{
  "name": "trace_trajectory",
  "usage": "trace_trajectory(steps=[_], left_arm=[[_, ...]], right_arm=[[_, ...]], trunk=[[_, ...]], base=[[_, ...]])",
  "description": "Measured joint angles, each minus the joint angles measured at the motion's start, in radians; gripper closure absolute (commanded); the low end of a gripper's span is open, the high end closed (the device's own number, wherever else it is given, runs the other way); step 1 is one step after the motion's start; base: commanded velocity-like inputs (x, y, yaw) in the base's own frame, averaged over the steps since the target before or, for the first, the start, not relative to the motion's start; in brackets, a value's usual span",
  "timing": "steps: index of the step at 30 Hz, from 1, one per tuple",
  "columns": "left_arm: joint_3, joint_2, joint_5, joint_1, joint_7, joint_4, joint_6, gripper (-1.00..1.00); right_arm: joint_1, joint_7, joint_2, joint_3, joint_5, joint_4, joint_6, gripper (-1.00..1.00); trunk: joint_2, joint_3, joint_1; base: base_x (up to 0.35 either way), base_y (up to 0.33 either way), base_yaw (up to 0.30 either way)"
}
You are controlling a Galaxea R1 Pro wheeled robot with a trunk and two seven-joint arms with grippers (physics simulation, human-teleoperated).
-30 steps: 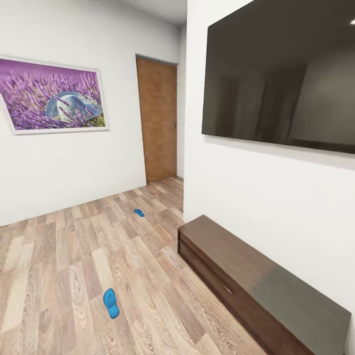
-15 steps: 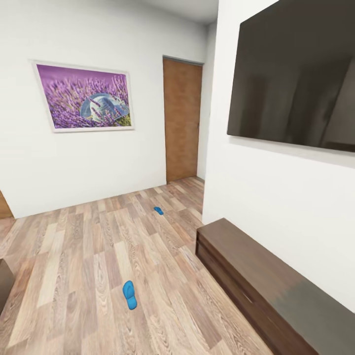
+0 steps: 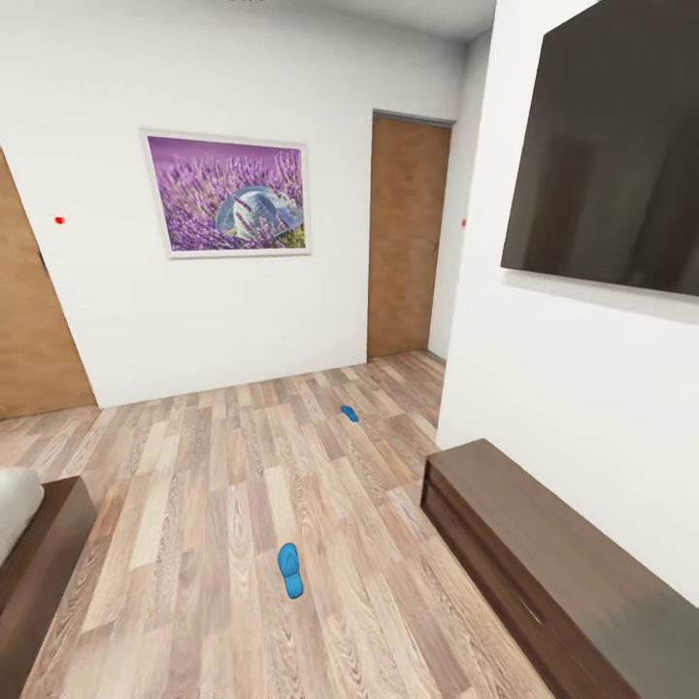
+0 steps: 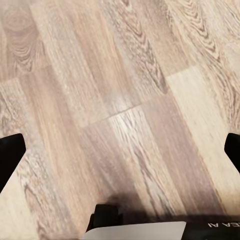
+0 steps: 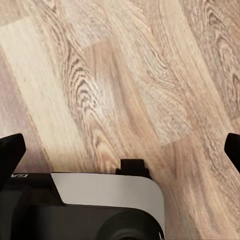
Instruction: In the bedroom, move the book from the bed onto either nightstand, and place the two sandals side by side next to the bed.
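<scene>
Judging by how things lie, none of the task looks done yet. Across the bedroom's wood-plank floor (image 3: pixel 194 466) the 2 sandals sit well apart: the nearer sandal (image 3: pixel 289 569) in the open middle of the floor, the farther sandal (image 3: pixel 349 414) off toward the closed door (image 3: pixel 408 238), neither one next to the bed (image 3: pixel 29 553), whose dark frame and pale mattress corner show at the head view's lower left. A low dark cabinet (image 3: pixel 544 563) runs along the wall under the big black screen (image 3: pixel 612 155). No book or nightstand can be made out, so that half cannot be judged. Both wrist views look down at bare planks: the left gripper (image 4: pixel 120 155) has its fingers spread wide with nothing between them, and the right gripper (image 5: pixel 120 150) likewise.
</scene>
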Motion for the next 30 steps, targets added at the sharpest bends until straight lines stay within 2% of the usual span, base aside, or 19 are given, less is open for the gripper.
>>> trace_trajectory(steps=[30], left_arm=[[0.0, 0.0, 0.0, 0.0, 0.0, 0.0, 0.0, -1.0]], right_arm=[[0.0, 0.0, 0.002, 0.0, 0.0, 0.0, 0.0, -1.0]], trunk=[[0.0, 0.0, 0.0]], base=[[0.0, 0.0, 0.292]])
